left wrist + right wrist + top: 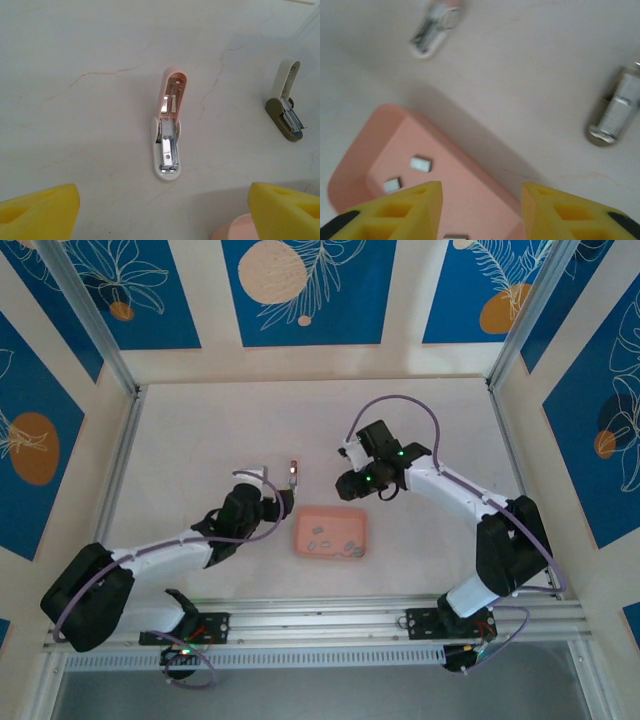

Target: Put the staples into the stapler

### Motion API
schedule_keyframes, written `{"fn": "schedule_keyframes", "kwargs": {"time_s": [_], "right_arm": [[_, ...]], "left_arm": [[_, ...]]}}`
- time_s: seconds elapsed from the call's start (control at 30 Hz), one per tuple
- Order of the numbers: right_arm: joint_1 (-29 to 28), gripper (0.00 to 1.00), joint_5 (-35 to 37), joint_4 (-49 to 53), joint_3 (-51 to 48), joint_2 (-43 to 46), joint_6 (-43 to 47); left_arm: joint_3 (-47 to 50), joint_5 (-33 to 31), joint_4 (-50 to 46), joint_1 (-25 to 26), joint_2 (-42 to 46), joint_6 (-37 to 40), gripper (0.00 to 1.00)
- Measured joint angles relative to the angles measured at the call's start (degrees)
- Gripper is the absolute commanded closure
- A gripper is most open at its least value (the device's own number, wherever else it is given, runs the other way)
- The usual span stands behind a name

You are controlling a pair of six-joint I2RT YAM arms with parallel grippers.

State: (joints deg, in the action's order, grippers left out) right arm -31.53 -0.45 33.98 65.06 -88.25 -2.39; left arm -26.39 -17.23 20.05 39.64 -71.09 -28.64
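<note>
**Left gripper**: the jaws are set wide. The two yellow pads are seen at opposite lower corners of the left wrist view, and nothing is held between them.
- Straight ahead of the gap, well clear of both pads, the pink stapler is laid on the white table.
- It is hinged fully open. The white base with its bare metal channel lies nearer the jaws, and the pink top is folded away beyond it.
- Whether the channel is loaded cannot be told.
- An olive-and-cream stapler is noted ahead and outside the pad at the right of the view. It is also hinged open.
- A corner of the pink tray is seen just inside that same pad.

**Right gripper**: the yellow fingers are parted moderately, less than those of the left gripper, and nothing is clamped between them. The jaws are held over the tray.
- The staples are seen as small grey strips lying loose on the tray floor.
- Two lie just ahead of the finger at the left of the view. A third is cut by the bottom edge of the view, inside the gap and close to that finger.
- No contact between the fingers and any strip is observed.
- Beyond the tray's far wall, the pink stapler is seen blurred, far ahead and to the left of the jaws. The olive one lies ahead and to the right.

**Top view:** the tray is placed between the two grippers, towards the arm bases.
</note>
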Motion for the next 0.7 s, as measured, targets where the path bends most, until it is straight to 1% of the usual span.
{"fn": "schedule_keyframes", "kwargs": {"time_s": [0.2, 0.4, 0.5, 0.57, 0.7], "right_arm": [[-3.04, 0.5, -4.57, 1.38, 0.96, 0.09, 19.12], [-3.43, 0.51, -9.05, 1.33, 1.51, 0.22, 35.32], [-4.11, 0.53, -10.67, 1.73, 2.78, -0.68, 42.25], [-5.11, 0.55, -11.28, 1.86, 3.54, -1.92, 46.64], [-8.22, 0.56, -10.75, 2.93, 4.72, -6.21, 55.21]], "left_arm": [[3.69, -1.03, -1.77, -0.04, 2.19, -6.03, 0.11], [8.35, -3.02, -3.28, -0.15, 6.03, -11.61, 0.1], [9.35, -4.52, -4.48, -0.35, 8.87, -12.85, 0.07], [9.9, -5.68, -4.7, -0.74, 10.58, -13.31, 0.06], [11.37, -7.23, -4.96, -2.03, 12.41, -13.92, 0.07]]}}
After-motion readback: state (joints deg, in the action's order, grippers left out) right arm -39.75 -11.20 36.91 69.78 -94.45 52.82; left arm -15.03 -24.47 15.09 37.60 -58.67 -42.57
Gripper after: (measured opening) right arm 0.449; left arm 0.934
